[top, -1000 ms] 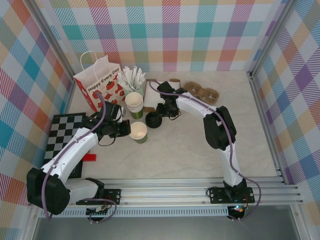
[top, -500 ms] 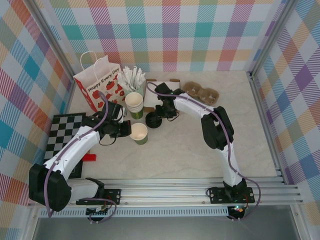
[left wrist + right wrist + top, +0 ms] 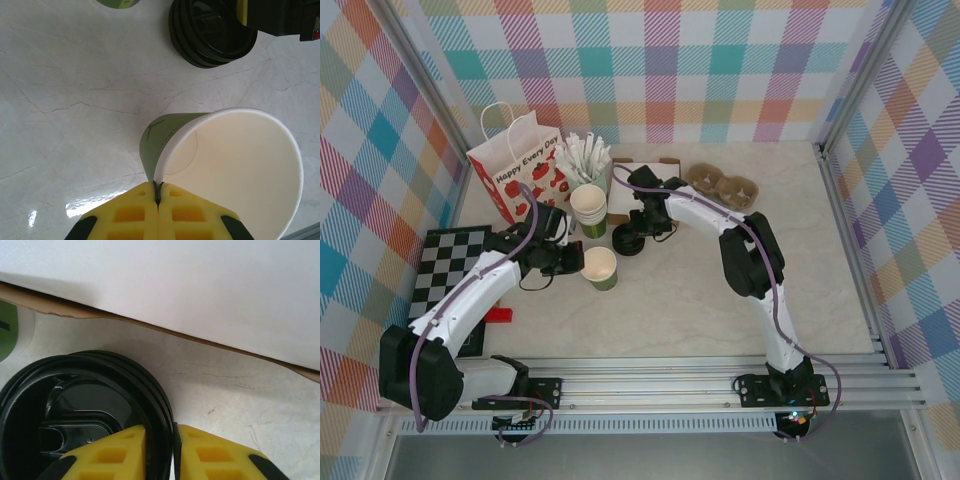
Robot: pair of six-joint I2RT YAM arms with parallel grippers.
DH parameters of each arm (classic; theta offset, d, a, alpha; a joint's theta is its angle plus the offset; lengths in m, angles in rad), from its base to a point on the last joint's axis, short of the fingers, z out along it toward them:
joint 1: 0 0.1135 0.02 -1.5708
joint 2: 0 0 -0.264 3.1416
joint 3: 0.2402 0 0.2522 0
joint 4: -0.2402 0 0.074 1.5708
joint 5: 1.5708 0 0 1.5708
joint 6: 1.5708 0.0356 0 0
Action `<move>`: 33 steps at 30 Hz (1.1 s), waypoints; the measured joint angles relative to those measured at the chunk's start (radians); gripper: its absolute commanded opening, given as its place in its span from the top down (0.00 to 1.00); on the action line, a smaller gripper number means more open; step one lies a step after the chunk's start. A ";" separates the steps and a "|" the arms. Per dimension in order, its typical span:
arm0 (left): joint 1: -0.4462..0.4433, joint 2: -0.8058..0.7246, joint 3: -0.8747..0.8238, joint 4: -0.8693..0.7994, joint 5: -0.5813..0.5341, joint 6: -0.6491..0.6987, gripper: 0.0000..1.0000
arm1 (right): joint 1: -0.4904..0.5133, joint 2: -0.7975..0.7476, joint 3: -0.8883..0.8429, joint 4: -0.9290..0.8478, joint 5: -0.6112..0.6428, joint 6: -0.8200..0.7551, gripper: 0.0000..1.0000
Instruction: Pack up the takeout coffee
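The left pincer (image 3: 157, 194) is closed on the near rim of the green cup (image 3: 235, 170), with one yellow pad inside the wall and one outside. The cup stands upright and open-topped on the pale marbled surface (image 3: 720, 290), left of centre in the overhead view, with the pincer at its nine o'clock.

The right pincer (image 3: 173, 440) is closing on a stack of black lids (image 3: 75, 405) - its two pads straddle the rim of the top lid, one inside and one outside, with the rim in the gap between them. The lids lie at about one o'clock from the cup, near it but apart.

Just beyond the lids, at twelve o'clock in the right wrist view, lies a white flat thing with a brown edge (image 3: 200, 290) - possibly a box or a sheet, the view is too close to tell.

A stack of lidless cups (image 3: 588, 205) stands at twelve o'clock from the held cup. A strawberry-printed paper bag (image 3: 520, 170) is at eleven o'clock, and a brown cup carrier (image 3: 725, 186) lies at two o'clock. A chequered board (image 3: 445, 265) lies at the surface's nine o'clock edge.
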 measured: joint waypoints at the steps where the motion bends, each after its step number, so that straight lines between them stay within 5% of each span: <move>1: -0.002 0.002 0.000 0.000 0.000 0.000 1.00 | 0.002 0.000 0.001 -0.002 0.005 -0.001 0.81; 12: -0.040 0.023 0.006 -0.004 -0.004 0.003 1.00 | 0.008 -0.016 0.002 -0.030 0.076 -0.012 0.83; 22: -0.166 0.089 0.098 -0.035 -0.101 -0.002 1.00 | 0.008 -0.137 -0.040 -0.018 0.119 -0.016 0.84; 33: -0.295 0.231 0.174 -0.027 -0.150 -0.039 1.00 | -0.103 -0.314 -0.278 0.018 0.190 -0.032 0.86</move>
